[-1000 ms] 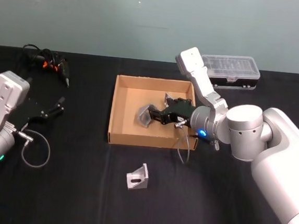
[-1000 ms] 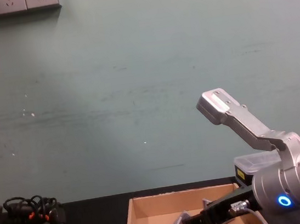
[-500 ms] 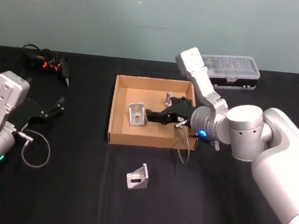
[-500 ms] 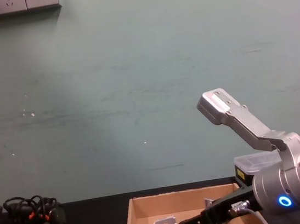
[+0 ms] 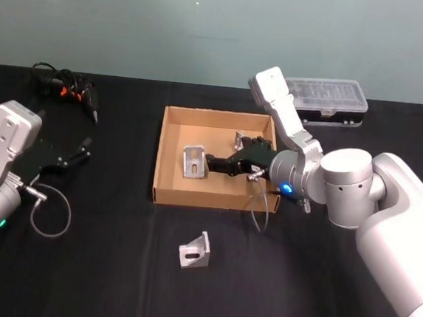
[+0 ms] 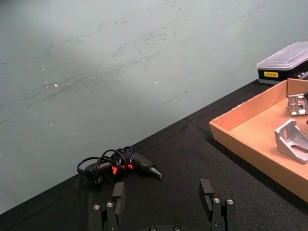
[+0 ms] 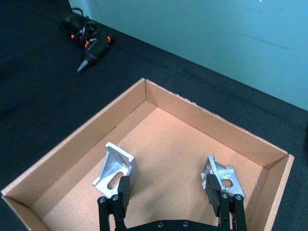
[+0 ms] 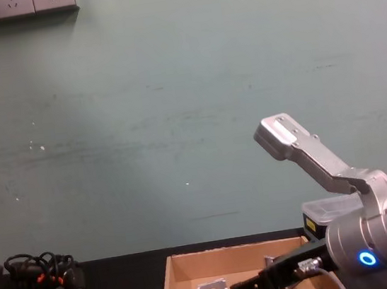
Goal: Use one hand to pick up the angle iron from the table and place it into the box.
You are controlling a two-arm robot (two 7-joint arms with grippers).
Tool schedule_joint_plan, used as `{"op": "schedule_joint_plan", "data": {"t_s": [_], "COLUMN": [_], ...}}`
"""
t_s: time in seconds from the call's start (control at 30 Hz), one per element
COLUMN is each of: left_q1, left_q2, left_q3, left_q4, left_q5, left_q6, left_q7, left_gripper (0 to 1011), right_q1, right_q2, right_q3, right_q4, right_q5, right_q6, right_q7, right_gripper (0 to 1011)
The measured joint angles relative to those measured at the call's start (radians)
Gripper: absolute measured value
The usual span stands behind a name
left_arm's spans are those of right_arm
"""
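My right gripper [image 5: 217, 164] hangs over the box [image 5: 208, 200] at the frame's centre, fingers [image 7: 124, 188] spread wide and holding nothing, tips just beside an upright angle iron [image 5: 193, 161] on the box floor. A second bracket [image 5: 242, 141] sits near the far wall. A loose angle iron [image 5: 194, 250] lies on the table [image 5: 112, 283], lower centre. My left gripper [image 5: 84, 153] is at the left edge, fingers also spread.

right arm [image 5: 346, 187]: silver-grey, blue ring light | left arm [image 5: 1, 151]: boxy silver, green light, grey cable | right gripper [image 5: 212, 164]: black
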Motion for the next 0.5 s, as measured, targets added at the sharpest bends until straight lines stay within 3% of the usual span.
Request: {"op": "schedule_joint_plan", "data": {"t_s": [0.23,0.5], "left_q1": [0.000,0.000], "left_q2": [0.000,0.000], "left_q3": [0.000,0.000], "left_q4": [0.000,0.000], "left_q5": [0.000,0.000], "left_q6": [0.000,0.000], "left_q7": [0.000,0.000], "left_gripper": [1011,1011], "right_q1": [-0.033,-0.105], "right_q2": [0.010,0.046], "right_q3": [0.022,0.047], "right_q4": [-0.071,-0.214], "right_q5": [-0.001,0.013], "right_q6": [0.003,0.036], "right_q7": [0.001,0.016], "right_gripper": [1000,1000]}}
